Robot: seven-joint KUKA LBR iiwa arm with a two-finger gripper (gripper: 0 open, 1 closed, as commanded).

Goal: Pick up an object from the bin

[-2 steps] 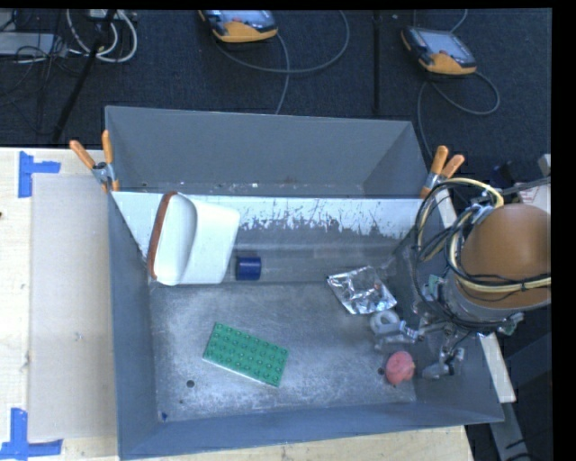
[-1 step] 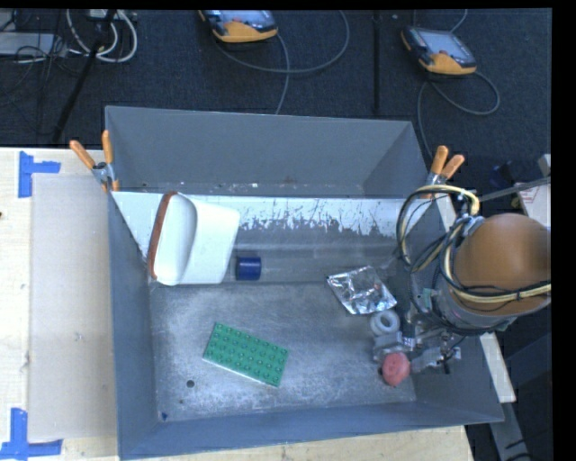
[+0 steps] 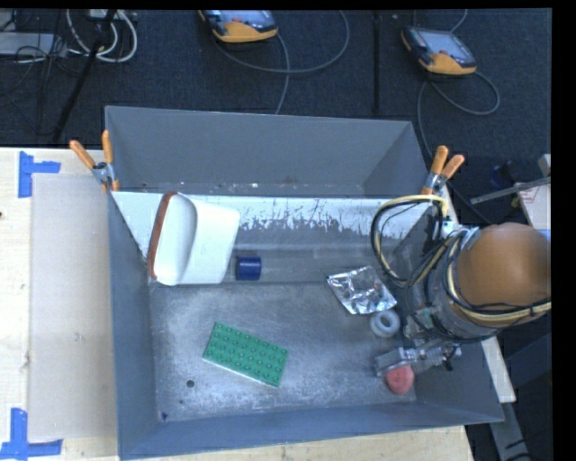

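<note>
One grey metal bin (image 3: 270, 153) sits on a pale wooden worktop (image 3: 63, 315). Behind it is a dark floor (image 3: 162, 81) strewn with cables (image 3: 289, 63) and two orange-cased handheld units (image 3: 238, 22) (image 3: 441, 49). I count six loose things on the bin's scuffed bottom. A white cup (image 3: 193, 241) with a brown rim lies on its side at the far left, with a small blue cylinder (image 3: 248, 266) just beside it. A green studded plate (image 3: 245, 355) lies flat, nearer the front and well apart from the rest. Right of centre is a crumpled piece of foil (image 3: 360, 291), with a grey ring (image 3: 385, 323) just below it. The arm, with its orange cover (image 3: 504, 266), reaches in from the right. My end effector (image 3: 416, 354) is low in the front right corner, directly beside a small red lump (image 3: 400, 381); whether they touch is unclear. I cannot tell if the end effector is wide or narrow, and nothing is visibly held.
</note>
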